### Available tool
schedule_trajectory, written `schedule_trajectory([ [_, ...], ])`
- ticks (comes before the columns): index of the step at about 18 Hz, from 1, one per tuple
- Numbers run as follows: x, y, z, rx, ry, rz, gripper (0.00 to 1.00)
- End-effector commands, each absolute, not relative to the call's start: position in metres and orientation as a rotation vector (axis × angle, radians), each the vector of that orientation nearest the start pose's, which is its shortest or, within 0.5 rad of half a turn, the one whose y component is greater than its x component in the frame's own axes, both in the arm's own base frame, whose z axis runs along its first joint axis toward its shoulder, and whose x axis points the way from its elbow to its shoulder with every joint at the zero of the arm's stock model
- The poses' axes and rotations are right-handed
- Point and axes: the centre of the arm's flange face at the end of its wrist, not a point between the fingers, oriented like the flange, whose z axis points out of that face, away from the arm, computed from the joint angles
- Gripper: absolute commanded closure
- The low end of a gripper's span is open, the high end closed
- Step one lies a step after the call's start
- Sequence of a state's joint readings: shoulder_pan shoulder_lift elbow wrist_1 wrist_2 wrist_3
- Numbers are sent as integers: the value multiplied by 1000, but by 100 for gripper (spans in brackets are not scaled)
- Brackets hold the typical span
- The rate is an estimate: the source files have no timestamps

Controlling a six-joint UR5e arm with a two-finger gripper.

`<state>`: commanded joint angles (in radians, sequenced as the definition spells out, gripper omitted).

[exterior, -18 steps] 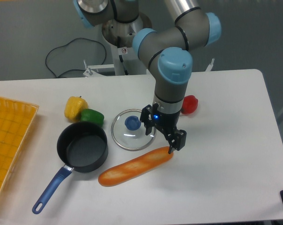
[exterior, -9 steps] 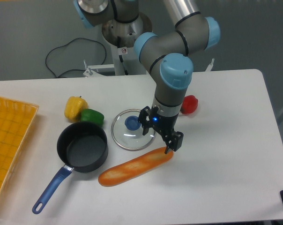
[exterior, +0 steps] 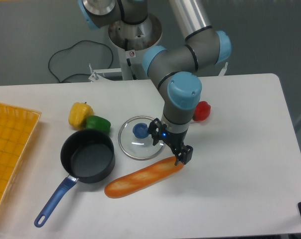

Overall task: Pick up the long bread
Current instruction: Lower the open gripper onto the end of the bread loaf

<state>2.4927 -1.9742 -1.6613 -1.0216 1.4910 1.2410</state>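
Shifted slightly left since a second ago, gripper [exterior: 170, 145] now hanging spread and empty over right end of long bread [exterior: 144, 177]. Bread lying diagonally on white table [exterior: 240, 164], just below glass lid [exterior: 140, 144], beside black pan [exterior: 87, 158]. Risk: if gripped so near its end, could pivot or slip out.

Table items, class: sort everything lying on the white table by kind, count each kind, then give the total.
Toy foods: 4 (long bread, yellow pepper, green pepper, red item)
Cookware: 2 (pan, glass lid)
Baskets: 1 (yellow basket)
Total: 7
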Motion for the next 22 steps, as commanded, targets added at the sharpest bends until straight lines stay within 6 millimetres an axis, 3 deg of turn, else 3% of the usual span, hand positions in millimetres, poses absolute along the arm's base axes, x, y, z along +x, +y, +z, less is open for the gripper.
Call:
schedule_trajectory([
  [22,-417,505,220,-3092,539,0,0],
])
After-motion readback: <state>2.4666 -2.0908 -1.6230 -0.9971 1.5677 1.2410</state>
